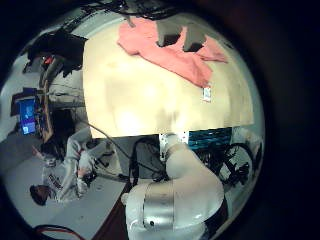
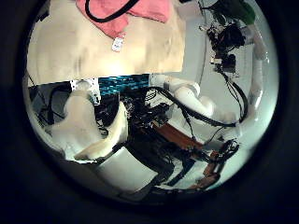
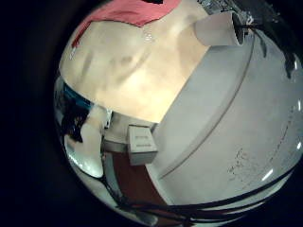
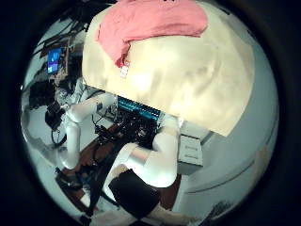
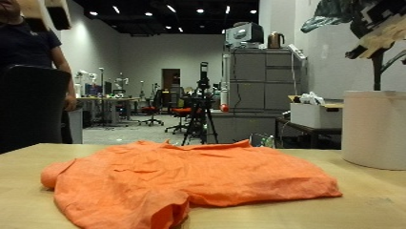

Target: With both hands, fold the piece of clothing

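An orange garment [image 5: 191,176] lies spread and rumpled on the light wooden table [image 5: 368,205], with a sleeve bunched at its near end. Both hands show in part in the outside view. The left palm views look down on the garment [image 1: 165,50] [image 2: 140,9] from well above, and its white label [image 1: 207,93] sticks out at one edge. Dark parts of my left hand [image 1: 192,42] overlap the cloth in that view. The right palm views also see the garment [image 4: 150,24] [image 3: 123,14] from a distance, on the table [image 4: 188,75]. My right hand itself is only partly seen.
A tall white cylinder [image 5: 375,129] stands on the table beside the garment, also seen from the right palm [image 3: 222,28]. The white arm bases [image 4: 150,160] stand below the table's edge. Bare tabletop [image 1: 140,100] stretches between the garment and that edge.
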Robot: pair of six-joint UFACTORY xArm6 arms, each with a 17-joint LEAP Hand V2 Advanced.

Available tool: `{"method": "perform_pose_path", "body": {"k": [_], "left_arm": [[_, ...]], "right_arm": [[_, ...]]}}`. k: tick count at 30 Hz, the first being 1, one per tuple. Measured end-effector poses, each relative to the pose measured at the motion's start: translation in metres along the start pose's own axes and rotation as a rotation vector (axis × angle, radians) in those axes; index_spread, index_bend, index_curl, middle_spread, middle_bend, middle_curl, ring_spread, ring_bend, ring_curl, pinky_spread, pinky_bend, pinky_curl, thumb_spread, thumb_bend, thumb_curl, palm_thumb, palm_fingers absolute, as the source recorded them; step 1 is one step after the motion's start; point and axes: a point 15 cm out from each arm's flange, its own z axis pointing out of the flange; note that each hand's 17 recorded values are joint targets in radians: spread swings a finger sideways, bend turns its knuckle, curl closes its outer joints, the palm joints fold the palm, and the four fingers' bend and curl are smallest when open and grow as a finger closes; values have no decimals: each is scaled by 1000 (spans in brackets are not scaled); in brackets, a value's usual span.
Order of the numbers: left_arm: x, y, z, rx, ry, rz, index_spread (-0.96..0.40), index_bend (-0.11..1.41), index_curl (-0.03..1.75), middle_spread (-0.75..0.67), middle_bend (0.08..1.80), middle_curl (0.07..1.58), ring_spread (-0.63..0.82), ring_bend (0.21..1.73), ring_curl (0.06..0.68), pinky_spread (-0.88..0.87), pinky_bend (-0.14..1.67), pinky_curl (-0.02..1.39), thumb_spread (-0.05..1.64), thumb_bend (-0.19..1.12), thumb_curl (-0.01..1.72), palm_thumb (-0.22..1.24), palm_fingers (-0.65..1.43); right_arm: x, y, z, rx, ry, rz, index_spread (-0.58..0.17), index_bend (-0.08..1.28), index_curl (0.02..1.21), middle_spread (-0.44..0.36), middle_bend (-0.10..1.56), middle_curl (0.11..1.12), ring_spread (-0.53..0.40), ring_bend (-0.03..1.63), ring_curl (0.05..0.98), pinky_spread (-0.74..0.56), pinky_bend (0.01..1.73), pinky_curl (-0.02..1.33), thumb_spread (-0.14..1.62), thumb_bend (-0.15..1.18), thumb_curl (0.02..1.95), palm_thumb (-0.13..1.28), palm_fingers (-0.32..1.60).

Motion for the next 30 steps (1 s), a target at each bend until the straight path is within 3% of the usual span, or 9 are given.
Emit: {"method": "perform_pose_path", "body": {"k": [13,26,30], "left_arm": [[10,-19,3,18,21,11,118,152,264,301,275,351,515,527,212,491,306,314,1012,-25,339,527,55],[29,-55,58,10,0,124,90,160,273,178,268,351,464,506,206,456,304,316,1017,-24,342,552,88],[30,-74,78,30,-35,168,80,164,280,173,240,345,452,495,203,449,310,317,1016,-25,342,551,81]], "right_arm": [[0,0,1,-3,1,-7,-303,170,296,125,186,300,237,242,265,347,338,315,1275,-13,183,156,54],[3,3,2,-2,-2,7,-289,169,295,146,189,305,237,229,262,347,325,317,1277,-13,179,149,67],[2,9,22,-47,-24,13,-284,169,295,155,185,303,237,225,262,347,324,318,1277,-13,178,148,67]]}}
